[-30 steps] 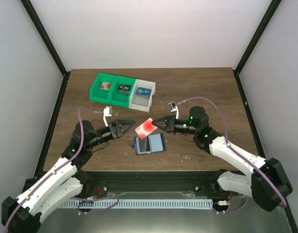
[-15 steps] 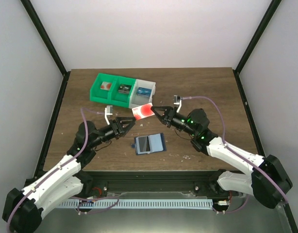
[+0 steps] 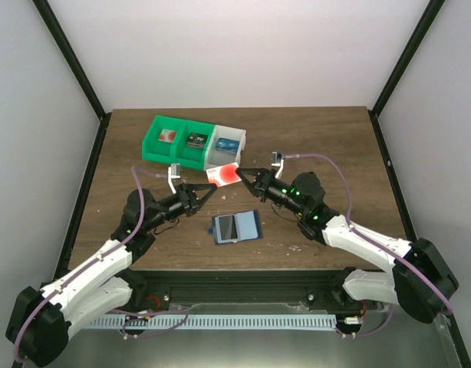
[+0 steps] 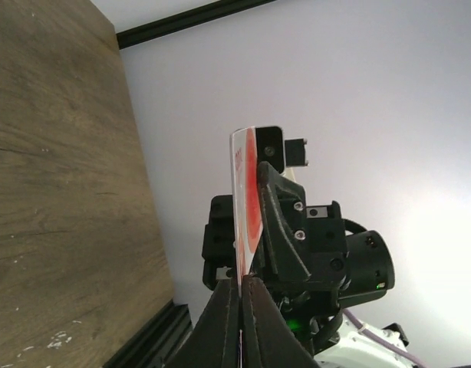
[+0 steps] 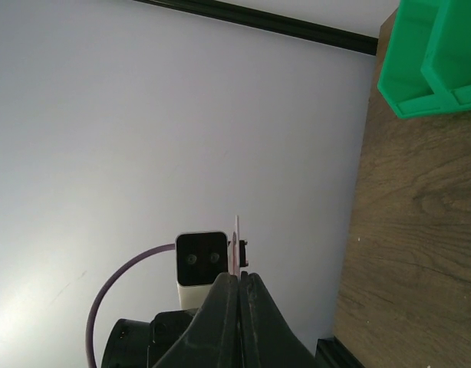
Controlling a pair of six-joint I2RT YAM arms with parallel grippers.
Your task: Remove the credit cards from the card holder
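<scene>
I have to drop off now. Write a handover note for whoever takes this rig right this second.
Right gripper: shut on the red-and-white card, held in the air just in front of the tray.
Left gripper: fingers closed at the same card's opposite edge; it appears to pinch it too.
Card holder: lies open on the table, nearer the arms, nothing touching it.
Done: the green-and-white tray holds the red-spotted card, dark card and blue card, one per compartment.
Left: set the held card down; I cannot tell whether more cards remain in the holder.
</scene>
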